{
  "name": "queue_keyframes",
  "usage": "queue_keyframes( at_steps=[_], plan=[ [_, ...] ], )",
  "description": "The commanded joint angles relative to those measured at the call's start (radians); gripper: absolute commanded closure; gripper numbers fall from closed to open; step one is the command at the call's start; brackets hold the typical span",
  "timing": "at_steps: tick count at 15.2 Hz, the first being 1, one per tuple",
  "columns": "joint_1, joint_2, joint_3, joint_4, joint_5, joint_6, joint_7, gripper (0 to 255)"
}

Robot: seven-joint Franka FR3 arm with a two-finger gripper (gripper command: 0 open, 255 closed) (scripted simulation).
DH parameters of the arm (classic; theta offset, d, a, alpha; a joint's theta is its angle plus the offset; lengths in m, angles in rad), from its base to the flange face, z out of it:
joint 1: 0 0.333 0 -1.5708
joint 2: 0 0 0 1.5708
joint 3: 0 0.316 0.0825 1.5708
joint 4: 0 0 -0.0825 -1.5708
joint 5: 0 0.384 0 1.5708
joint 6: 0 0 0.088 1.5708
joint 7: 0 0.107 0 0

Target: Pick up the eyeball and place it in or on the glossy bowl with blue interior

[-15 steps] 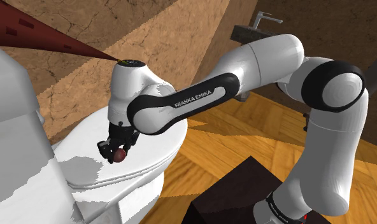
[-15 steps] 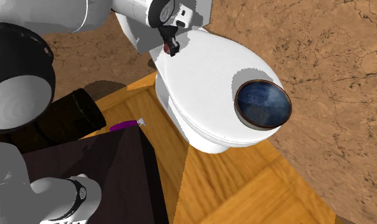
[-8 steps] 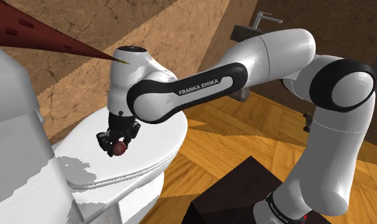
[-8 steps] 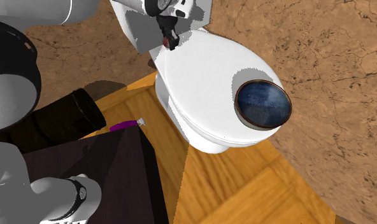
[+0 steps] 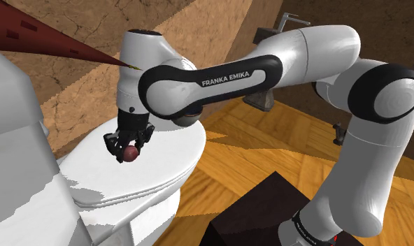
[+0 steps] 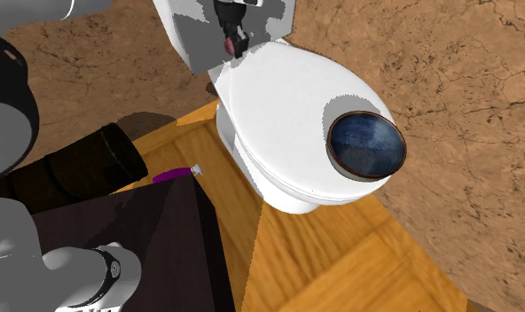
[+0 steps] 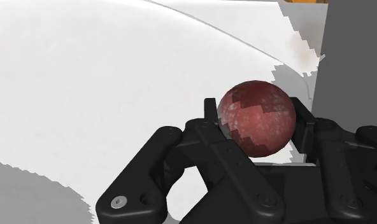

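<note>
Eyeball (image 5: 131,153), a dark red ball, sits clamped between the fingers of the gripper (image 5: 131,155). Over the last second it has risen and now hangs clear above the tank end of the toilet lid (image 6: 287,115). The bowl (image 6: 367,146) rests on the lid's front end, well apart from it, so the pick looks done. What remains, I judge, is a carry along the lid and a release over the bowl.
</note>
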Motion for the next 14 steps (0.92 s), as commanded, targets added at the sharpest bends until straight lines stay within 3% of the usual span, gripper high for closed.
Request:
queue_keyframes(
  at_steps=[1, 8, 14],
  plan=[
    [0.0, -0.007, 0.002, 0.02, 0.004, -0.027, 0.0, 255],
    [-0.001, -0.025, 0.007, 0.082, 0.013, -0.103, -0.001, 255],
    [-0.101, -0.058, -0.029, 0.045, 0.052, -0.106, -0.143, 255]
  ],
)
